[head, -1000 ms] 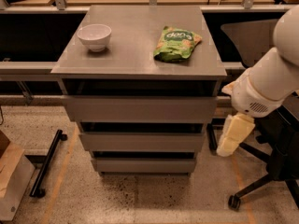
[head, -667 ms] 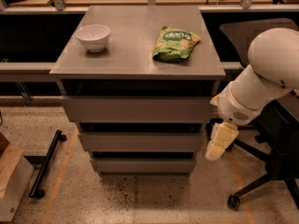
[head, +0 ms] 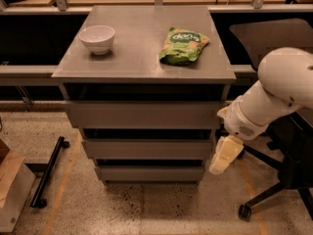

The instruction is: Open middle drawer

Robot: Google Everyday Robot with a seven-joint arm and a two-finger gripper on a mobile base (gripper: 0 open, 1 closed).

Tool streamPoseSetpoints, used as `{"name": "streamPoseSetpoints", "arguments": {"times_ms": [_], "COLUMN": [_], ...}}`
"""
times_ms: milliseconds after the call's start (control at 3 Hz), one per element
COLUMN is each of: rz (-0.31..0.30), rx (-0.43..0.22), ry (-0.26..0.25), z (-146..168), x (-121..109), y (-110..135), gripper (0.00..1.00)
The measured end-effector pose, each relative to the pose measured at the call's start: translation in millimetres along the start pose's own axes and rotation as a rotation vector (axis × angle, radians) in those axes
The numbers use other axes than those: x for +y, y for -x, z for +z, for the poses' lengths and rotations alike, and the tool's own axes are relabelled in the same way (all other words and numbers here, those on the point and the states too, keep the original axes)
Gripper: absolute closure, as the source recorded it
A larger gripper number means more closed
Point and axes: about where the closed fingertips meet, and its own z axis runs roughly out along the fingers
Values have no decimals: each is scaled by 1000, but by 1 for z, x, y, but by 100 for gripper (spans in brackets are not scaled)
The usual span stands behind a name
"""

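Observation:
A grey cabinet (head: pixel 146 43) has three stacked handleless drawer fronts. The middle drawer (head: pixel 146 149) is a plain grey front between the taller top front (head: pixel 142 115) and the shorter bottom front (head: pixel 149 174). It sits flush, like the other two. My gripper (head: pixel 222 158) hangs from the white arm at the cabinet's right side, level with the middle drawer's right end and close beside it.
A white bowl (head: pixel 97 38) and a green snack bag (head: pixel 183 45) lie on the cabinet top. A black office chair (head: pixel 274 180) stands right of the cabinet, behind my arm. A black wheeled bar (head: pixel 46 173) and a cardboard box (head: pixel 10 180) lie on the floor at left.
My arm and gripper have moved down, beside the right end of the middle drawer. The drawers have not moved.

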Motion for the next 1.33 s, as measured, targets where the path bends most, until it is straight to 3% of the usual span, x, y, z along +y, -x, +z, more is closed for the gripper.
{"name": "streamPoseSetpoints", "arguments": {"times_ms": [667, 1333], "rz": [68, 90], "rx": [-101, -133], "ry": [90, 121], "z": [104, 118], "x": [-15, -11], "y": [-12, -21], "gripper": [0, 0]}}
